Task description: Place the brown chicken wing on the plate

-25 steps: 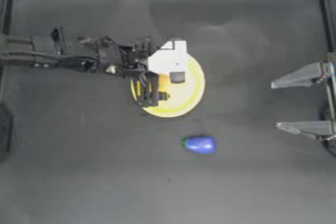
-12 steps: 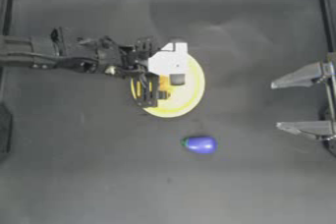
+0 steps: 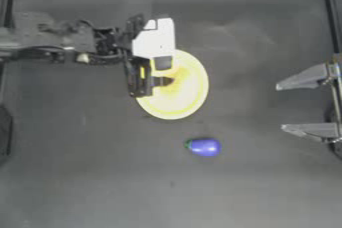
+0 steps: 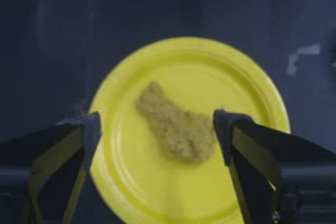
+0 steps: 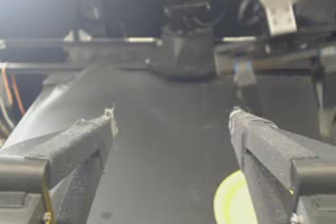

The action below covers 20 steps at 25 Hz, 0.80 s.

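One wing point(image 4: 176, 128) lies on one plate point(image 3: 190, 99) mid-tabletop; one blue toy point(image 3: 204, 147) sits nearby. Left gripper point(image 4: 156, 132) hovers above, fingers open around the wing. Right gripper point(image 3: 294, 107) waits open at the right edge.

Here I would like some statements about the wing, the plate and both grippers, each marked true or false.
1. The wing lies on the plate. True.
2. The left gripper is shut on the wing. False: its jaws stand open on either side of it.
3. The right gripper is over the plate. False: it waits open at the table's right edge.
4. A blue toy lies on the table, off the plate. True.
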{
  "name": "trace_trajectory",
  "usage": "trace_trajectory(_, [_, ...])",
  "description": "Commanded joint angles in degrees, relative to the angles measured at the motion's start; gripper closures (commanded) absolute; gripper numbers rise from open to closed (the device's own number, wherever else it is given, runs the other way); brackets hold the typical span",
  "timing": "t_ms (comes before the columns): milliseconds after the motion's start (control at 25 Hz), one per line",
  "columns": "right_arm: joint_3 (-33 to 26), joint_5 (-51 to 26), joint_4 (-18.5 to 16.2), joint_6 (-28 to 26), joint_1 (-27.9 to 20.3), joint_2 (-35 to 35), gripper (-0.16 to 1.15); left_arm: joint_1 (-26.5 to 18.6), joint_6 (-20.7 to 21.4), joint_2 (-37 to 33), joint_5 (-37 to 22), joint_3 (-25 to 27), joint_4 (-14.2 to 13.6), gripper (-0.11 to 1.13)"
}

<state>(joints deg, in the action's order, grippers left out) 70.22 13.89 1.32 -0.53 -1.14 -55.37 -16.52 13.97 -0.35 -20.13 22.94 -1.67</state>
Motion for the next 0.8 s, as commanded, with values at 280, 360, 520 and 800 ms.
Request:
trace_trajectory(280, [-0.5,0.8,0.2,0.4,-0.1,0.0,-0.01,4.6,-0.4,-12.9,4.9,5.5,3.0,0.04])
trace_trajectory(360, [-0.6,0.7,0.2,0.4,-0.1,0.0,-0.01,5.3,-0.4,-14.8,6.2,7.2,4.0,0.05])
trace_trajectory(520, [-0.6,0.7,0.2,0.4,-0.1,0.0,-0.01,6.9,-0.4,-18.3,9.5,10.8,6.4,0.06])
trace_trajectory(800, [-0.7,0.7,0.3,0.4,-0.1,0.0,-0.01,9.5,-0.4,-24.3,14.5,16.4,8.9,0.06])
